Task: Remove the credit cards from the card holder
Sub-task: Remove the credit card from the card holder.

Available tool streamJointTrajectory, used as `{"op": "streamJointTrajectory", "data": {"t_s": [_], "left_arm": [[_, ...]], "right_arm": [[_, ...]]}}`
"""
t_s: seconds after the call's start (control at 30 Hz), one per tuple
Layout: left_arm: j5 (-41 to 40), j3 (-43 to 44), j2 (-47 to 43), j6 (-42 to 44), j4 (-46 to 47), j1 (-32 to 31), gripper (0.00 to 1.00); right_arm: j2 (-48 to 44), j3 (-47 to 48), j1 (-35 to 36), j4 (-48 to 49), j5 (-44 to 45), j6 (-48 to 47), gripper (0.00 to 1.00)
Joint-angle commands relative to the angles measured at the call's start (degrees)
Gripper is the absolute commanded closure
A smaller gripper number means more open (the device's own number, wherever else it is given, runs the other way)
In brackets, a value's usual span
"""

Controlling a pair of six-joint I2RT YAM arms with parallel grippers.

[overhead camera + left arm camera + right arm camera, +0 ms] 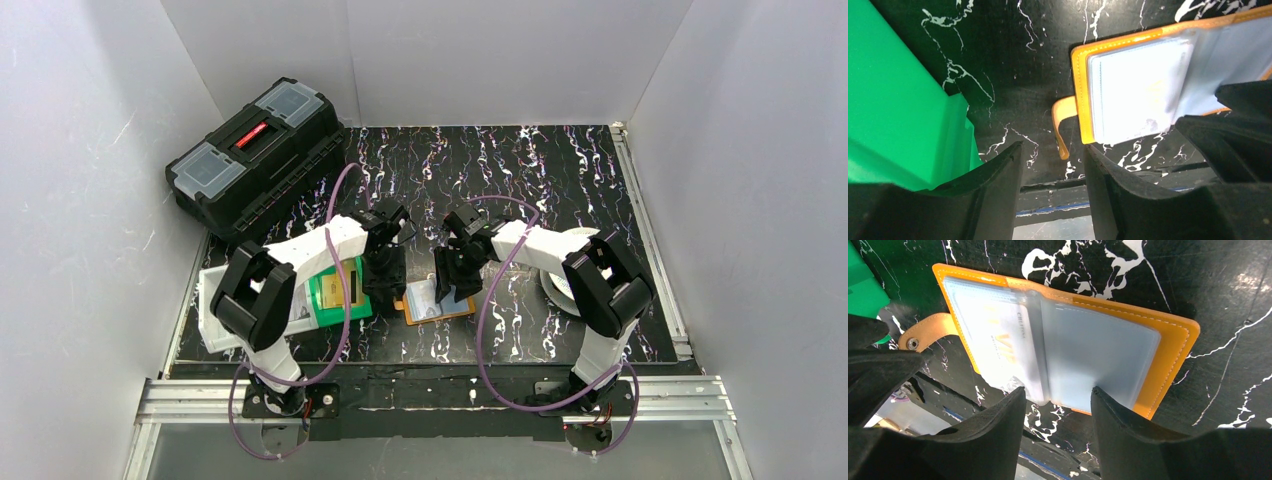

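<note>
The orange card holder [437, 303] lies open on the black marbled table, clear pockets facing up. In the right wrist view the holder [1168, 355] shows a pale card with gold lettering [998, 335] inside its left pocket; the right pocket looks blank. My right gripper [1057, 394] is open and empty, its fingertips just above the holder's near edge at the fold. My left gripper [1053, 152] is open and empty, hovering by the holder's left edge [1079, 95] and snap strap [1062, 127]. From above, the left gripper [385, 283] and the right gripper [455, 285] flank the holder.
A green bin [338, 312] sits just left of the holder, with a gold-yellow card [328, 291] in it; the bin shows in the left wrist view [898, 110]. A white tray [212, 312] lies to the left of the bin. A black toolbox [255, 155] stands back left. A round white disc [560, 287] lies right.
</note>
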Motion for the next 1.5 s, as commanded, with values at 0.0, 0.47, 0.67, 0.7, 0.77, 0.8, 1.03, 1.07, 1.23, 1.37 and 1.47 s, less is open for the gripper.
{"op": "streamJointTrajectory", "data": {"t_s": [0.0, 0.47, 0.67, 0.7, 0.77, 0.8, 1.03, 1.07, 1.23, 1.37, 1.47], "left_arm": [[0.4, -0.4, 1.9, -0.6, 1.3, -0.3, 0.55], [2.6, 5.7, 0.7, 0.6, -1.0, -0.7, 1.0], [4.9, 12.9, -1.1, 0.1, -3.9, -2.7, 1.0], [5.5, 13.6, -0.4, -0.3, -3.8, -3.3, 1.0], [6.6, 15.1, 1.3, -0.7, -3.5, -4.7, 1.0], [6.8, 16.1, 2.2, -1.0, -3.4, -5.5, 1.0], [9.5, 20.5, 7.8, -4.9, -0.4, -8.6, 1.0], [9.5, 21.9, 7.8, -5.0, -0.5, -8.6, 1.0], [9.5, 28.8, 7.0, -4.8, -4.3, -8.6, 1.0], [8.4, 26.6, 6.5, -4.9, -4.7, -8.6, 1.0], [7.6, 23.9, 5.8, -5.5, -3.8, -8.1, 1.0]], "right_arm": [[0.4, -0.9, -0.3, 0.9, -0.5, -0.5, 0.42], [-1.7, -1.5, -0.4, 0.7, 0.1, -0.3, 0.4], [-5.2, -2.6, -2.7, 1.6, -2.0, 1.0, 0.26], [-5.7, -3.1, -3.4, 2.3, -2.9, 1.7, 0.24], [-6.6, -4.2, -4.9, 4.2, -5.0, 2.7, 0.19], [-7.0, -4.9, -5.8, 5.1, -6.3, 3.4, 0.17], [-9.5, -14.2, -13.1, 17.2, -17.0, 11.0, 0.11], [-9.5, -16.0, -13.6, 21.0, -19.7, 12.9, 0.11], [-5.9, -17.6, -13.7, 31.4, -24.3, 19.1, 0.05], [-4.0, -16.8, -13.6, 33.6, -24.8, 21.0, 0.1], [-3.5, -16.7, -13.6, 33.2, -24.4, 20.8, 0.14]]}}
